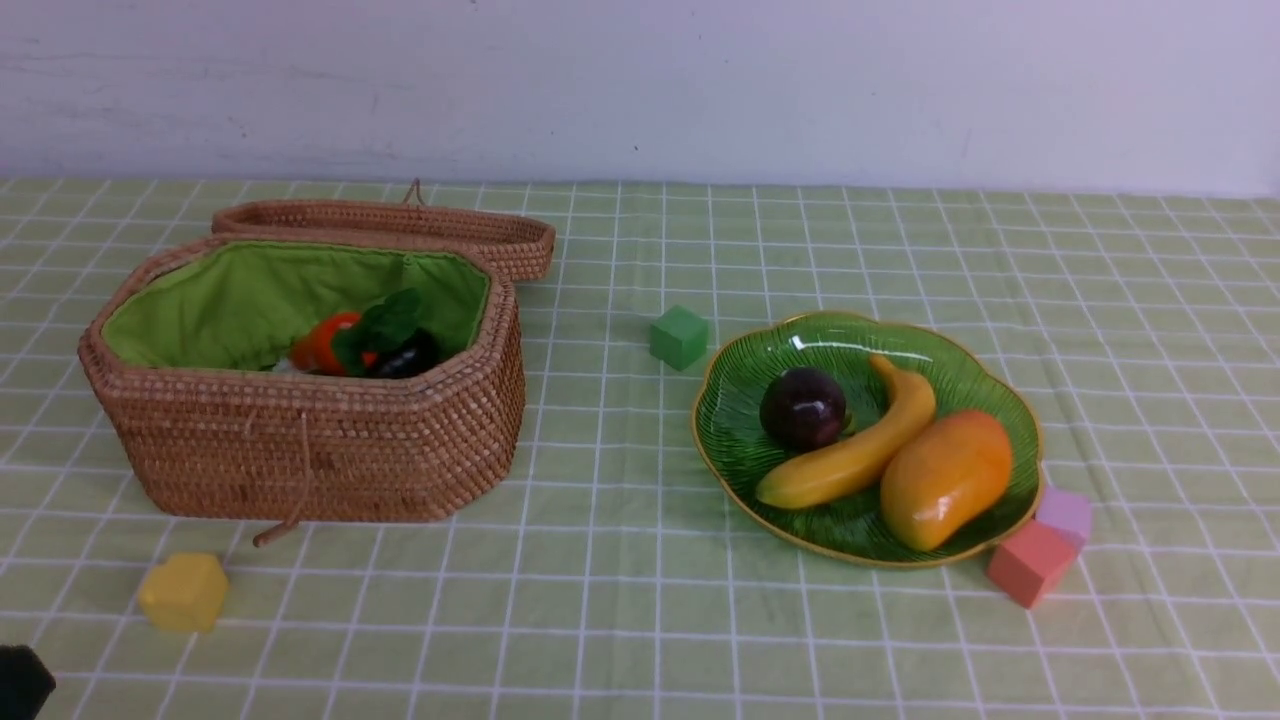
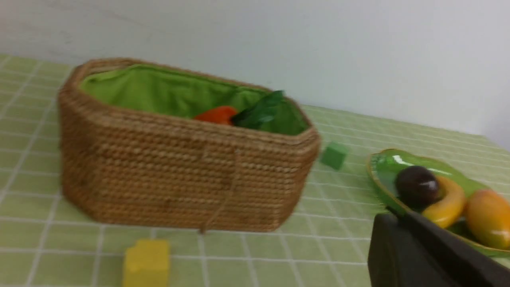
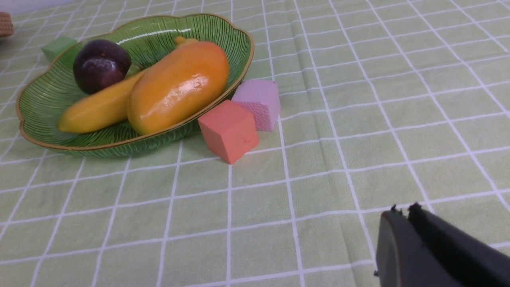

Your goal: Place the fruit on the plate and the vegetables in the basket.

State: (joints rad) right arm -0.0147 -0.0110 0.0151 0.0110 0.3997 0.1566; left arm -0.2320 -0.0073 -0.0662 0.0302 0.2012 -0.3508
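- Surveying the front view: glossy long yellow banana (image 1: 850, 455), plump orange-yellow mango (image 1: 945, 478) and small round dark purple fruit (image 1: 803, 407) lie touching one another on the leaf-shaped green glass plate (image 1: 740, 450). Orange-red carrot with green leaves (image 1: 335, 343) and dark purple eggplant (image 1: 408, 356) sit inside the brown woven rattan basket (image 1: 320, 450), lid hanging behind. Potato not visible; presumably hidden below the rim.
- Left wrist view: left gripper (image 2: 392, 213) pressed together, holding nothing, raised beside the basket, near a yellow block (image 2: 146, 263).
- Right wrist view: right gripper (image 3: 402, 211) pressed together, empty, well apart from the plate; a coral cube (image 3: 229, 130) and a lilac cube (image 3: 258, 103) rest against the plate's rim.
- Judgement: sorting appears finished. Retreat both arms cleanly, clear of the blocks and the plate.
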